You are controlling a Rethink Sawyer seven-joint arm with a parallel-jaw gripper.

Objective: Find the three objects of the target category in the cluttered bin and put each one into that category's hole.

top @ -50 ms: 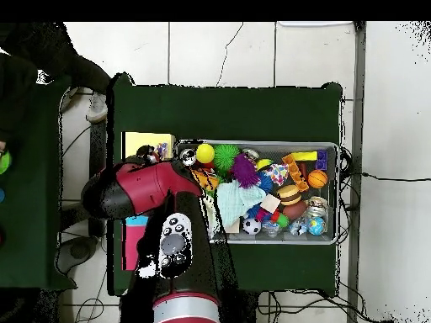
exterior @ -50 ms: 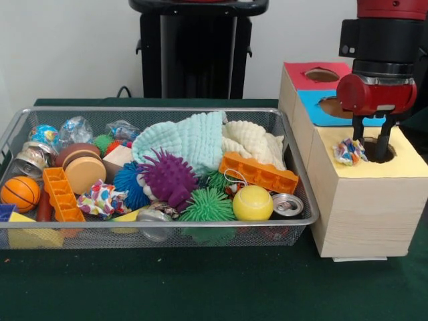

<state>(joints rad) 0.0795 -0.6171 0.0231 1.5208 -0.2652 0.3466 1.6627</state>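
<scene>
The wire bin (exterior @ -50 ms: 160, 231) sits nearest — clutter-filled. At its 3 o'clock, the gripper (exterior @ -50 ms: 371, 148) hangs over the yellow hole (exterior @ -50 ms: 374, 148), fingers spread, holding nothing — a crumpled wrapper (exterior @ -50 ms: 349, 151) rests beside it.

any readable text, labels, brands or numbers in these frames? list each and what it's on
None readable in either view.
Cans in the wire bin: no print can be made out.
Crumpled printed wrapper beside the gripper on the wooden box: pattern only, nothing legible.
</scene>
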